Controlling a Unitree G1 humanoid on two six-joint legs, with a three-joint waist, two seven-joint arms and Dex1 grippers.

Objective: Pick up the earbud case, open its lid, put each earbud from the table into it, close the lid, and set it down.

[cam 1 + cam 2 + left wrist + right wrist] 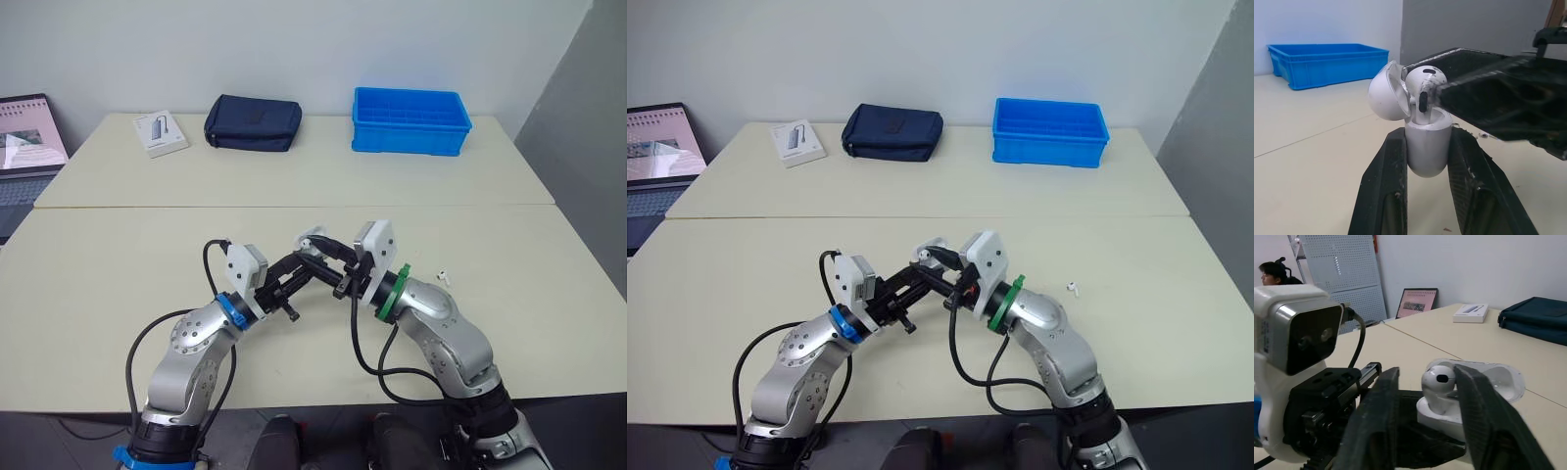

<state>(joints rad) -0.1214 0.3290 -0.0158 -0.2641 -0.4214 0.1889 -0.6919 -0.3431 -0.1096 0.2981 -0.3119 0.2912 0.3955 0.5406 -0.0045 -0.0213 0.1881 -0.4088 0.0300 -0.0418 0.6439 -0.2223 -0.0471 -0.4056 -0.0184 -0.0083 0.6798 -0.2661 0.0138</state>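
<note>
**Left wrist view: case held open, one earbud at its socket**

The earbud case (pixel 1424 147) stands upright between the two black fingers of the left hand (pixel 1427 136). The fingers are closed on its lower body from both sides. The lid (pixel 1387 93) is open and leans back on its hinge. The case does not touch the table (pixel 118 264). It is held above the near half, about in the middle, where the two hands meet.

An earbud (pixel 1422 81) stands in the open case with its stem down in a socket and its round head above the rim. The right hand (pixel 1432 376) reaches to it from the opposite side. Its fingers are nearly closed, with the earbud's head between their tips, and they are opening around it. In the right wrist view a small gap shows on one side of the head, so the fingers do not both touch it.

A second earbud (pixel 444 278) lies on the table to the right of the right arm, well apart from the case.

On the far half of the table, from right to left, are a blue bin (pixel 411 122), a dark blue pouch (pixel 253 122) and a small white box (pixel 161 132). A laptop (pixel 24 137) is open beyond the left edge.
</note>
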